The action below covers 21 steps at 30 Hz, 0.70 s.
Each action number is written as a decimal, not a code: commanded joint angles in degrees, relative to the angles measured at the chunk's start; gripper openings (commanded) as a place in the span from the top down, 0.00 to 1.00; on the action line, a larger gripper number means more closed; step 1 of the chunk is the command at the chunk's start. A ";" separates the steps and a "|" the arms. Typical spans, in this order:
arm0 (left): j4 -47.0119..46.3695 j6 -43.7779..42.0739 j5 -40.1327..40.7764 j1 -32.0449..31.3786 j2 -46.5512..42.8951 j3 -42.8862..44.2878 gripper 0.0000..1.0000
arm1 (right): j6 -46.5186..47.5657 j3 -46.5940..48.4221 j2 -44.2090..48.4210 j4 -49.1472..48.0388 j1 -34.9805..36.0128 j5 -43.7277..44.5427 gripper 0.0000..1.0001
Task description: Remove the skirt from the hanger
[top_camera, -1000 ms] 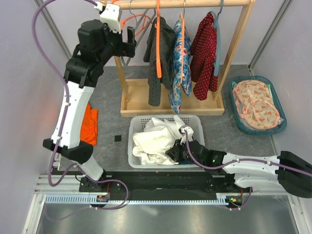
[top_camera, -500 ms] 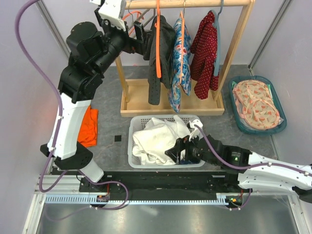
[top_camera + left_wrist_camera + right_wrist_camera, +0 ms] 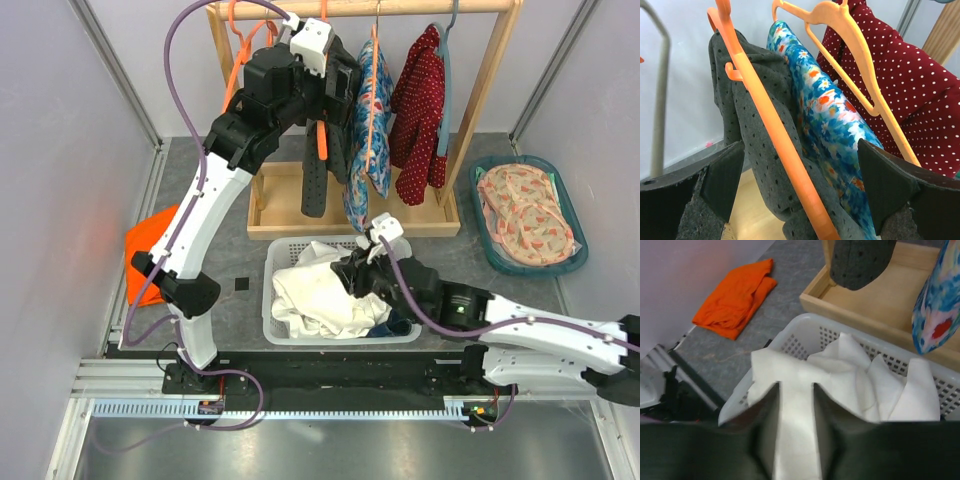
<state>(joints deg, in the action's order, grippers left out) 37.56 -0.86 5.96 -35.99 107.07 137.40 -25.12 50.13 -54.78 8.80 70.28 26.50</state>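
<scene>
Three garments hang on the wooden rack: a grey dotted one [image 3: 318,120] on an orange hanger [image 3: 324,100], a blue floral one [image 3: 368,130] on a second orange hanger, and a red dotted one [image 3: 418,110]. My left gripper [image 3: 335,72] is open at the grey garment. In the left wrist view the grey garment [image 3: 747,135] and its orange hanger [image 3: 785,155] lie between the fingers of my left gripper [image 3: 805,195], with the floral garment [image 3: 835,130] beside them. My right gripper [image 3: 357,275] hovers over the white basket, mostly closed.
The white basket [image 3: 400,250] holds crumpled white cloth [image 3: 315,290] in front of the rack's base [image 3: 440,222]. An orange cloth [image 3: 150,255] lies on the table at the left. A teal basket [image 3: 575,215] with patterned cloth stands at the right.
My left arm has swung right from the rack's left post to the grey garment. My right gripper has lifted out of the white cloth and moved back over the basket.
</scene>
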 commanded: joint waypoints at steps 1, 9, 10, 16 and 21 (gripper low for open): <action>-2.93 0.95 1.86 -0.05 -1.25 0.76 0.00 | 2.54 -3.46 -7.32 -16.07 -2.86 7.33 0.79; -2.93 0.95 1.16 -0.05 -1.25 -1.87 0.43 | -4.40 -9.15 -17.72 -21.98 -6.03 1.98 0.83; -2.93 0.95 1.25 -0.05 -1.33 -2.05 0.46 | -5.62 -10.39 -17.90 -22.07 -6.12 1.37 0.85; -3.02 -0.72 1.87 0.04 0.33 0.31 0.45 | -14.33 -21.64 -12.90 -22.16 -6.03 -0.05 1.00; -3.90 -0.89 2.39 0.04 0.60 2.34 0.93 | -15.31 -24.29 -6.06 -17.87 -6.12 0.22 0.92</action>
<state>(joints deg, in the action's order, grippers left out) 36.64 -0.47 8.34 -35.83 107.33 136.03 -37.74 26.63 -65.95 -12.36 64.27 26.81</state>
